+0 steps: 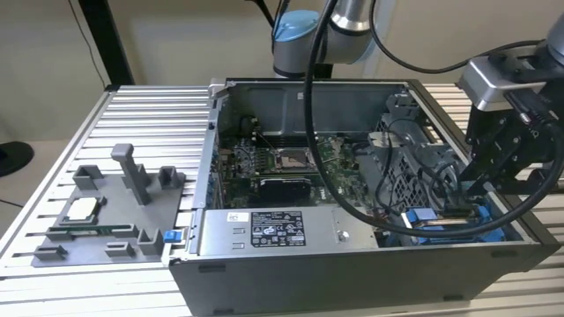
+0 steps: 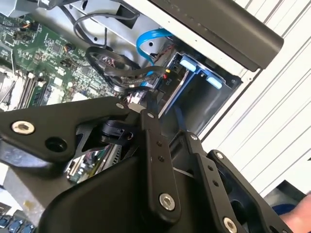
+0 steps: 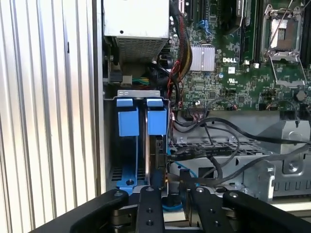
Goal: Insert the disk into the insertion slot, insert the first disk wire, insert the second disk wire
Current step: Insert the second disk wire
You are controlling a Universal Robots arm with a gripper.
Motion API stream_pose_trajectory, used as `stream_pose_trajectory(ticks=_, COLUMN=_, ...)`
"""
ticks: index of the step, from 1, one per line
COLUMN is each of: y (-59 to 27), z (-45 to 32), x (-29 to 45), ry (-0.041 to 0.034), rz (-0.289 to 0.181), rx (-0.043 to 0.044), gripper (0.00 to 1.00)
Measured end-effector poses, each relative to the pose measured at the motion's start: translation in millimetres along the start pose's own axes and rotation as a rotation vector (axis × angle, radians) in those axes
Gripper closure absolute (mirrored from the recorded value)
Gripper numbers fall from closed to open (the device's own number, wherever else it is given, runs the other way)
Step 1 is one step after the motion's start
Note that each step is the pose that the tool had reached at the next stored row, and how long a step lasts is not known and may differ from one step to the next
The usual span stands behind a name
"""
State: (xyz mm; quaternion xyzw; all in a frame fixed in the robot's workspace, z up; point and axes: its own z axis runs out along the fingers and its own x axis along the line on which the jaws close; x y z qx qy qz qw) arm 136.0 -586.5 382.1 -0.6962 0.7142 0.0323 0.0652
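1. The gripper (image 1: 461,200) is hanging just above the open computer case (image 1: 352,277), at about 4 o'clock in the exterior view.
2. In both wrist views its black tips are pointing down near the disk. The gripper (image 3: 171,182) is spread and is not pinching anything.
3. In the second wrist view the gripper (image 2: 175,130) is sitting just beside a bunch of black wires (image 2: 116,65) and a blue wire (image 2: 148,41).
4. The disk (image 1: 421,216) is sitting inside the insertion slot (image 1: 490,232), in the case corner at about 4 o'clock in the exterior view.
5. Its long side is running from about 9 o'clock to 3 o'clock in the exterior view, along the near wall of the case.
6. Its blue handle end is pointing to about 9 o'clock, toward the grey power box (image 1: 264,231).
7. In the first wrist view the disk (image 3: 129,124) is showing its two blue tabs side by side.
8. The arm (image 1: 300,33) is standing behind the case at about 12 o'clock in the exterior view. Its wrist is reaching round to about 3 o'clock and is pointing the gripper straight down.
9. A thick black cable (image 1: 321,152) is drooping from the arm over the green board (image 1: 339,155).
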Motion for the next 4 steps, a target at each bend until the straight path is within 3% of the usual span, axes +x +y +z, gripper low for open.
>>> stream_pose_trajectory(ticks=4, y=0.0, z=-0.2, x=0.0, ry=0.0001, rz=0.000, rx=0.0000, gripper=0.00)
